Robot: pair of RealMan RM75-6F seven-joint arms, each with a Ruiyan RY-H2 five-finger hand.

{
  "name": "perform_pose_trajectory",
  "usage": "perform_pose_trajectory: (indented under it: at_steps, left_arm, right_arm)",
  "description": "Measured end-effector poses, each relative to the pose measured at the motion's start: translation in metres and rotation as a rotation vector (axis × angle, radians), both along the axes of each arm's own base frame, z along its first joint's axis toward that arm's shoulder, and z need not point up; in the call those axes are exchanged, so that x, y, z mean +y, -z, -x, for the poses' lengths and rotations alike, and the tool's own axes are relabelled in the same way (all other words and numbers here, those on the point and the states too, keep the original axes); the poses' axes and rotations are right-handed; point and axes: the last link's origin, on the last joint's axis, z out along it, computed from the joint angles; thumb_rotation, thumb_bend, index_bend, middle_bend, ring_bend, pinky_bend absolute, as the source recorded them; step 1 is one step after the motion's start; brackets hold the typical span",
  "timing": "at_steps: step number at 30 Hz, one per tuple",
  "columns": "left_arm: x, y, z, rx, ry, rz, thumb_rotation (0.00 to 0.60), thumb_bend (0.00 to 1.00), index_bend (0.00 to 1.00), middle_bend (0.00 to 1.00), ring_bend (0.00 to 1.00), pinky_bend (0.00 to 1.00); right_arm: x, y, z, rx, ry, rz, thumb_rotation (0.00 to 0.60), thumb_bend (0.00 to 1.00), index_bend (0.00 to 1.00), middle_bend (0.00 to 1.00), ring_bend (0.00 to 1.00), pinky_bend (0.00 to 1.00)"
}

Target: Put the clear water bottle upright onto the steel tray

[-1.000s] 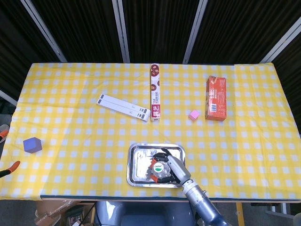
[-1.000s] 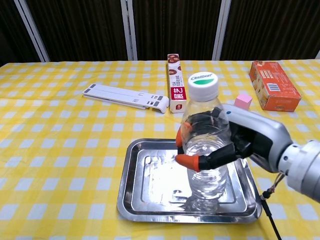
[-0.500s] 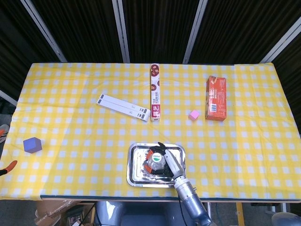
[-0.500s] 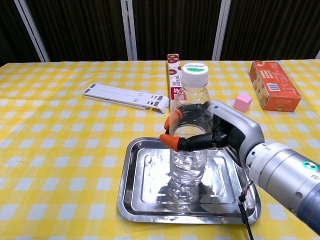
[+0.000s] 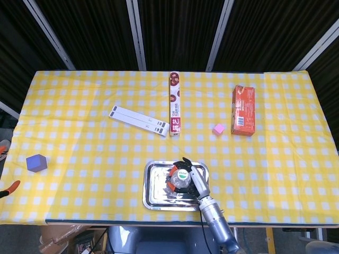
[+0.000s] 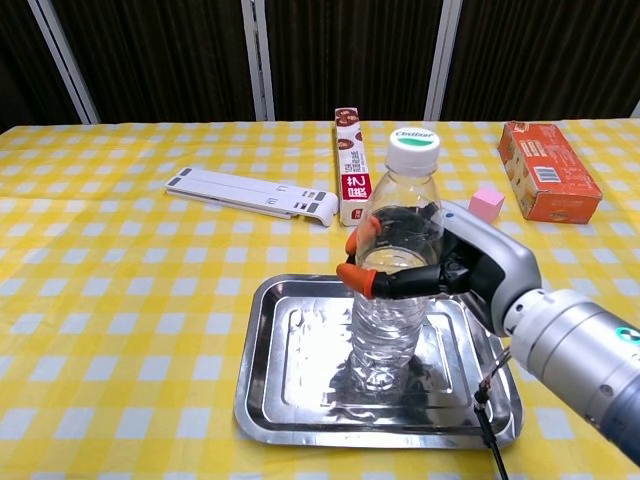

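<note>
1. Chest view shows us the right hand [image 6: 440, 270] wrapped around the middle of the clear water bottle [image 6: 392, 290], its orange-tipped fingers [image 6: 356, 280] curled across the front of the bottle's body.
2. We see the bottle nearly upright, leaning slightly, with its white cap [image 6: 413, 150] above the hand and its base below the hand, on the floor of the steel tray [image 6: 262, 395].
3. From the head view we see the same hand [image 5: 195, 182] over the tray [image 5: 150, 185], its arm running toward the near table edge.
4. Beyond the hand lie a long red-and-white box [image 6: 349, 165], a pink cube [image 6: 487, 203] and an orange box [image 6: 546, 170].
5. Beyond it to the left lies a flat white stand [image 6: 252, 194]; a blue cube [image 5: 36, 162] sits far left.
6. We can find the left hand only at the far left edge of the head view.
</note>
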Motion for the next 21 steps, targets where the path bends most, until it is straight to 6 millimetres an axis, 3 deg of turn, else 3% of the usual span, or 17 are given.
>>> perform_pose_trajectory:
  at_steps: [3, 11, 16, 19, 21]
  left_arm:
    - [0.0, -0.0001, 0.0002, -0.001, -0.001, 0.0, 0.6, 0.21, 0.13, 0.0, 0.0, 0.0]
    - [-0.0001, -0.0007, 0.0002, -0.004, 0.001, 0.0, 0.6, 0.21, 0.13, 0.0, 0.0, 0.0]
    - [-0.0002, -0.0013, 0.0007, -0.006, -0.001, -0.002, 0.6, 0.21, 0.13, 0.0, 0.0, 0.0]
    - [-0.0003, -0.0007, 0.0003, -0.002, 0.0, 0.0, 0.6, 0.21, 0.13, 0.0, 0.0, 0.0]
    - [-0.0005, 0.0002, -0.0001, 0.002, 0.002, 0.003, 0.6, 0.21, 0.13, 0.0, 0.0, 0.0]
  right_arm:
    - [0.0013, 0.0036, 0.0006, 0.02, -0.011, 0.011, 0.6, 0.6, 0.76, 0.55, 0.24, 0.0]
    - [0.005, 0.0081, -0.0012, 0.042, -0.037, 0.017, 0.6, 0.55, 0.75, 0.55, 0.23, 0.0]
    - [0.005, 0.0071, 0.0005, 0.062, -0.044, 0.014, 0.6, 0.33, 0.57, 0.53, 0.18, 0.0]
    - [0.0057, 0.0069, 0.0005, 0.067, -0.054, -0.01, 0.6, 0.18, 0.48, 0.47, 0.14, 0.0]
    - [0.006, 0.0061, 0.0003, 0.062, -0.063, -0.033, 0.6, 0.13, 0.44, 0.42, 0.11, 0.0]
